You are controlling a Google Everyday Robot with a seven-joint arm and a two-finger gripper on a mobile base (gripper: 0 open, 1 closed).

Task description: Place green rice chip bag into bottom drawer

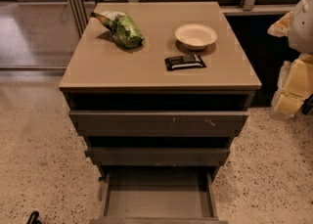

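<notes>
The green rice chip bag point(123, 28) lies on the back left of the cabinet top point(122, 66), glossy green and white with a yellowish end. The bottom drawer point(157, 202) is pulled out at the foot of the cabinet and shows a plain grey floor with nothing in it. My gripper point(292, 88) is at the right edge of the view, beside the cabinet's right side, well away from the bag and above the floor. It holds nothing that I can see.
A white bowl point(195, 35) stands on the back right of the cabinet top. A small flat black wrapped bar point(185, 62) lies in front of it. The two upper drawers point(157, 123) stick out slightly. Speckled floor surrounds the cabinet.
</notes>
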